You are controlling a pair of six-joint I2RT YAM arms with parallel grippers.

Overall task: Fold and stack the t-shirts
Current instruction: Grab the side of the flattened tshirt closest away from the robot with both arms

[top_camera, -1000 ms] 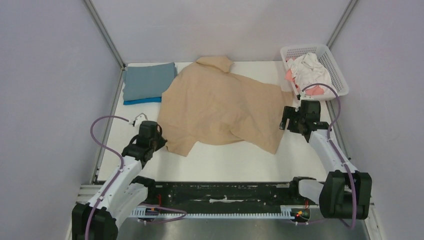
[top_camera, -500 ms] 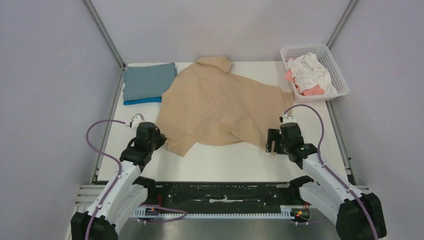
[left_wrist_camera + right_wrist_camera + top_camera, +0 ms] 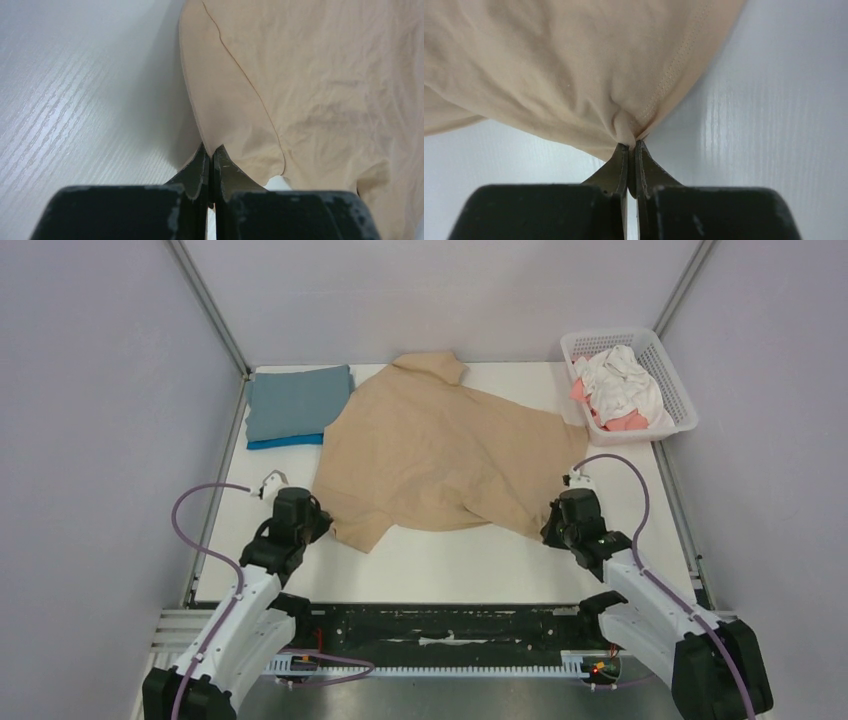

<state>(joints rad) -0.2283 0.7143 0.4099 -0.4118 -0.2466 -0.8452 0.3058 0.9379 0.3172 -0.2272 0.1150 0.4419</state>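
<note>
step: first fold, I'd say, big tan-beige cloth t-shirt [image 3: 440, 455] spread on the white tabletop [image 3: 480, 562] | left gripper [image 3: 211, 151] pinches sleeve edge, right gripper [image 3: 630, 146] pinches hem corner | next: probably open right gripper to let go of the hem, left stays shut

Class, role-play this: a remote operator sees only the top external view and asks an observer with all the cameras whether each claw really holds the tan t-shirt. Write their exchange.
Operator: From above, the wrist hides the right claw. Has it got the tan t-shirt?
Observer: Yes, its wrist view shows it shut on a pinch of the stitched hem.
Operator: And the left claw?
Observer: Shut too, at the sleeve's edge, which looks raised, shadow beneath.
</note>
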